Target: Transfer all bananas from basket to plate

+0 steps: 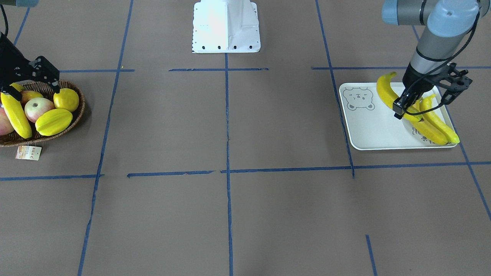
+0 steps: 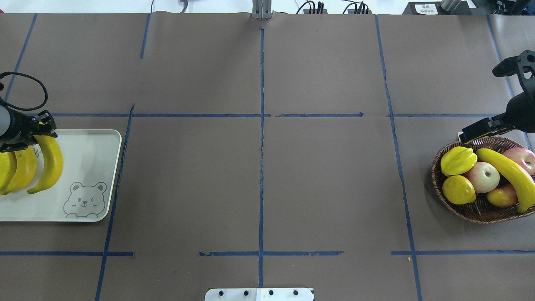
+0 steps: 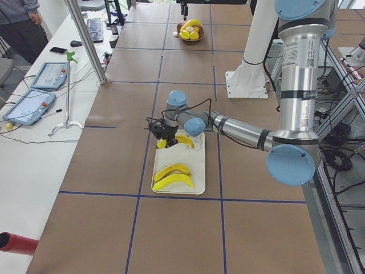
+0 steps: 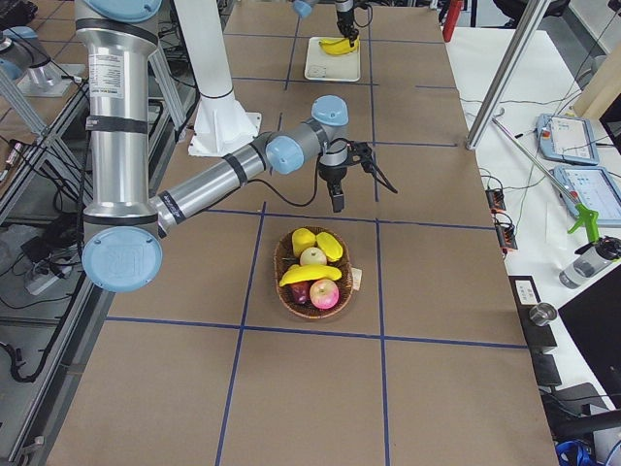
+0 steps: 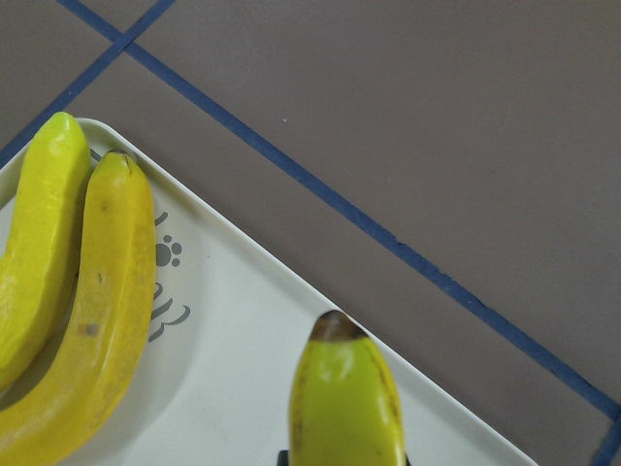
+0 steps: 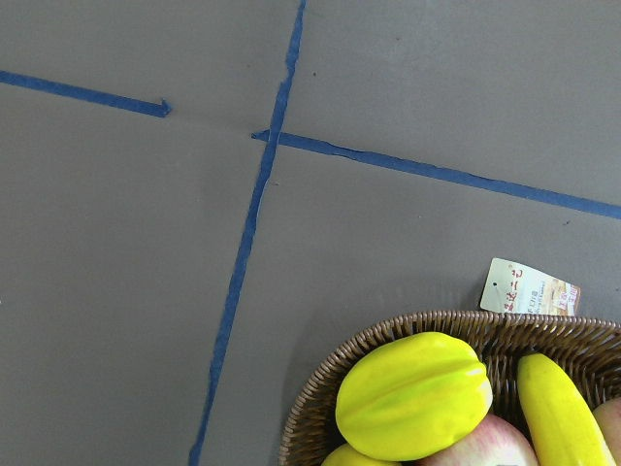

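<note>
We've plated two bananas (image 2: 24, 169), our left claw (image 1: 402, 109) grips a third banana (image 1: 386, 94) over the plate (image 1: 368, 132), and the last banana (image 2: 508, 169) lies in the basket (image 2: 459, 209), right claw (image 1: 32, 82) open nearby.

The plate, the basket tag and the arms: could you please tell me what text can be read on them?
Nothing reads clearly.
Plate: grey lettering by a paw print, partly hidden by the bananas, illegible.
Paper tag at the basket rim: print too small.
Left arm sticker: too small to read.
</note>
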`<state>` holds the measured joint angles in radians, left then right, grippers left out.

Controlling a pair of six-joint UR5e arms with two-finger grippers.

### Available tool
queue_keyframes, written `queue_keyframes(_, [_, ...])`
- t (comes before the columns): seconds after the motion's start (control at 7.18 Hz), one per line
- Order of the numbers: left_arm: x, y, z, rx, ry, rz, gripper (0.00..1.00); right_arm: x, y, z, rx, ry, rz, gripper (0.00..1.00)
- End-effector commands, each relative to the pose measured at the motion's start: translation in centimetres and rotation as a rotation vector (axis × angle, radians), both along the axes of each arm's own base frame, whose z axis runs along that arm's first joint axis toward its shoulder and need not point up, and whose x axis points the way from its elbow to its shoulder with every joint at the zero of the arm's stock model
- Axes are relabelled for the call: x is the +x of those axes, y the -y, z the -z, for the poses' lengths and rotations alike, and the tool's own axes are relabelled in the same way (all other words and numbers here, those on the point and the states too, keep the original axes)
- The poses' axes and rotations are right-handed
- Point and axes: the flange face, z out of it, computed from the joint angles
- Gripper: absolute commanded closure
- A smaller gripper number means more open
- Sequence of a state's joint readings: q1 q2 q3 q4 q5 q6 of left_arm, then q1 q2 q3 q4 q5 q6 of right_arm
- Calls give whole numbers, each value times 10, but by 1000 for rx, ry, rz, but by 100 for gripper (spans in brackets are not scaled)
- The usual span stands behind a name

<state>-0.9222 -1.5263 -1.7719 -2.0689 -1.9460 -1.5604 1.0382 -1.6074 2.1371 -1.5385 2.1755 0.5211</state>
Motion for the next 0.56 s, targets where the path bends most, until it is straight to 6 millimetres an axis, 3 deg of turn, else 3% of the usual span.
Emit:
queue_keyframes(0.0, [-13,5,-45,-17,-1,6,88,0,0,1,2,1,2,1])
queue_keyframes(0.28, [-17,11,-61,-17,1,17,54,0,0,2,5,4,1,1])
queue_keyframes(0.42, [-17,13,-65,13,14,-15,1,0,0,2,6,3,2,1])
